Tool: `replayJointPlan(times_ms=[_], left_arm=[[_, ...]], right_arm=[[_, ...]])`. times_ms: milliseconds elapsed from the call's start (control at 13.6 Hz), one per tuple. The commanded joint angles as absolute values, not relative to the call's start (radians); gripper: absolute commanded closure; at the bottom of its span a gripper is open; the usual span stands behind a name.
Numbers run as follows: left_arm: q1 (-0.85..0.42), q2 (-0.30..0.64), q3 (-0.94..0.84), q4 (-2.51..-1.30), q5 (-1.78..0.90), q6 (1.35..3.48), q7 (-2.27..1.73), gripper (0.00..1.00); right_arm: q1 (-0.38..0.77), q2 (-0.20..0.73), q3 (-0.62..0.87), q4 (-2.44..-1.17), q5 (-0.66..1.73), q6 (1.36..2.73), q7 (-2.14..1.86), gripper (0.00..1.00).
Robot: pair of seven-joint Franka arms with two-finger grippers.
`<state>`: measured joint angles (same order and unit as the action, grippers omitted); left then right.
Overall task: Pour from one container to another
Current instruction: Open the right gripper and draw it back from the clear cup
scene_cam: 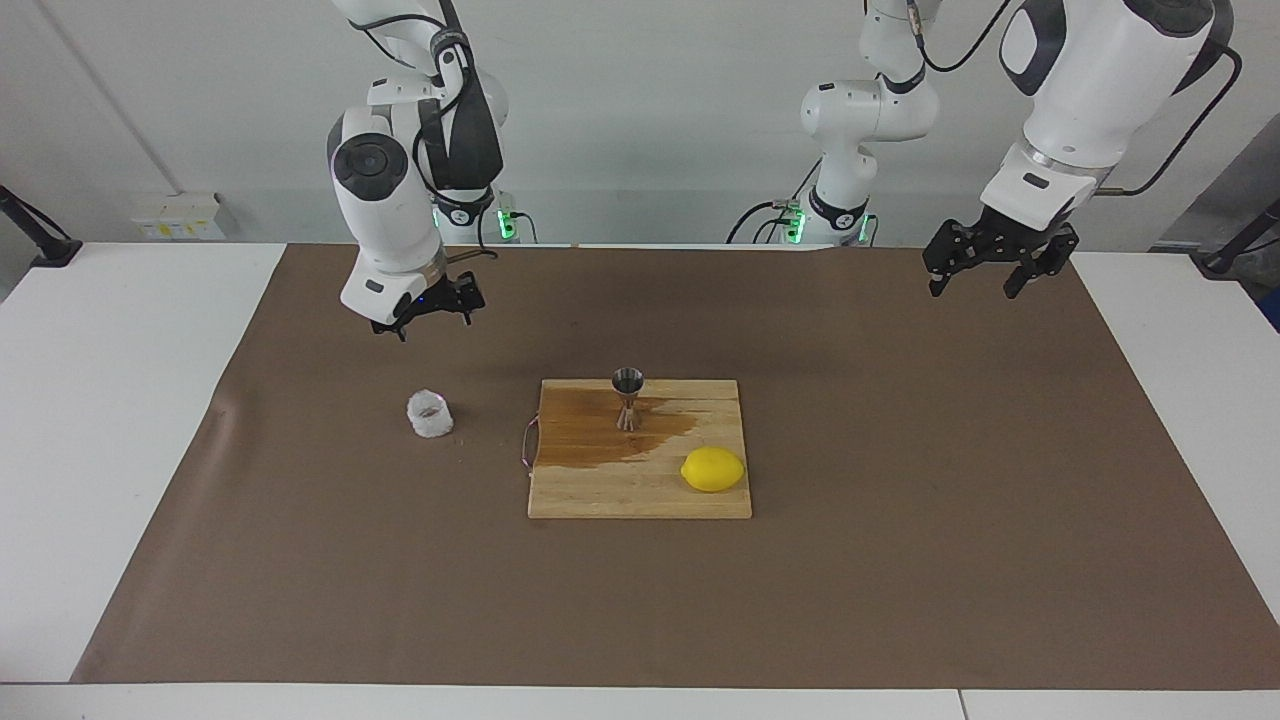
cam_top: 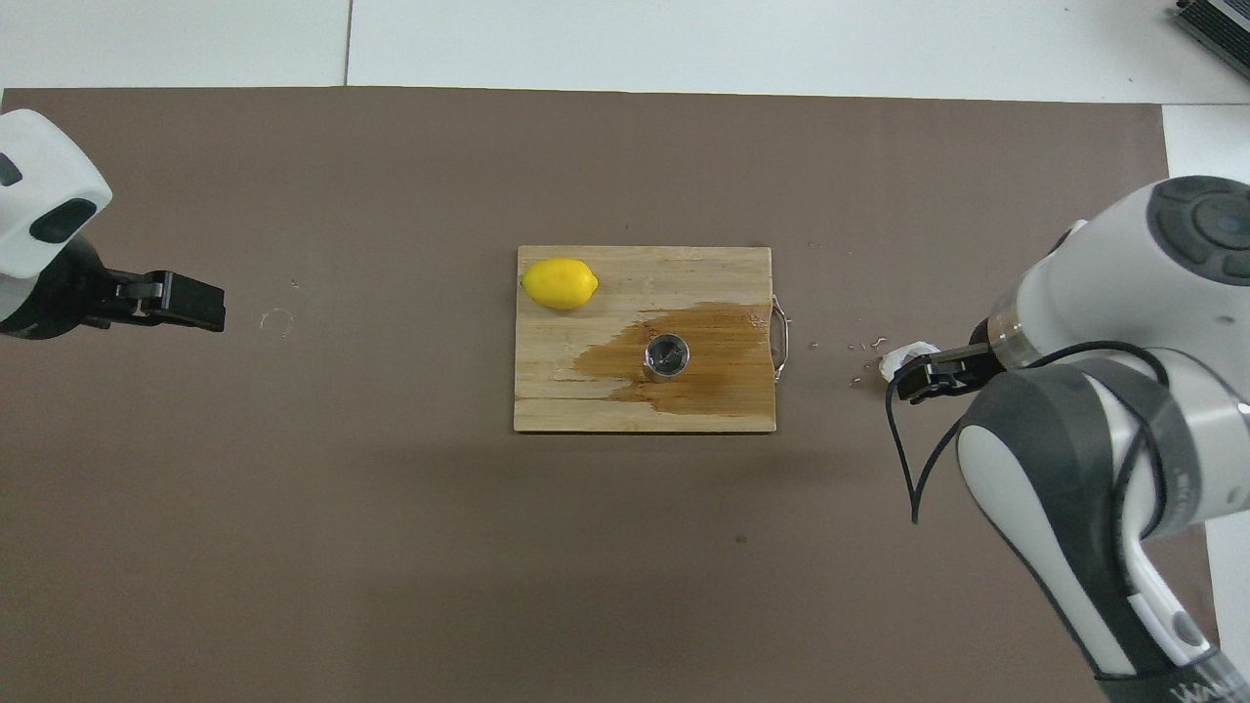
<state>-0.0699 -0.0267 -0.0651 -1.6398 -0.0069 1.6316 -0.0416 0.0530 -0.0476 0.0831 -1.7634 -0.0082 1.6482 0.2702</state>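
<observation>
Centrally, a shiny steel hourglass jigger (scene_cam: 627, 397) stands upright on the wet wooden cutting board (scene_cam: 640, 485); a bumpy white cup (scene_cam: 430, 414) sits beside the board, toward the right arm's end. Right gripper (scene_cam: 432, 315) hangs above the cup, fingers open; left gripper (scene_cam: 975, 277) waits, fingers spread, over the brown mat (scene_cam: 900, 520).

One white cup (scene_cam: 430, 414), one jigger (scene_cam: 627, 397), one lemon (scene_cam: 712, 469), one board (scene_cam: 640, 495), seemingly wet

From high across the table we face both robots; from above their end we look steeply down. Both views share the cutting board (scene_cam: 640, 450) (cam_top: 645, 337) mid-frame.
</observation>
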Motion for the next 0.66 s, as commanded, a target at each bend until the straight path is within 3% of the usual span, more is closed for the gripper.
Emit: replayJointPlan(times_ms=[0,147,589], left_arm=[[-0.074,-0.048,-0.058,-1.66,-0.008,1.623,-0.04,0.0],[-0.074,-0.048,-0.058,-1.66,-0.008,1.623,-0.04,0.0],[-0.074,-0.048,-0.058,-1.66,-0.008,1.623,-0.04,0.0]], right_arm=[[0.011,-0.084,0.077,-1.717,0.057,1.632,0.249,0.0],[-0.021,-0.081,0.051,-1.677,0.049,1.576,-0.009,0.0],[-0.035,-0.078,0.048,-1.594,0.032,1.476,0.032,0.0]])
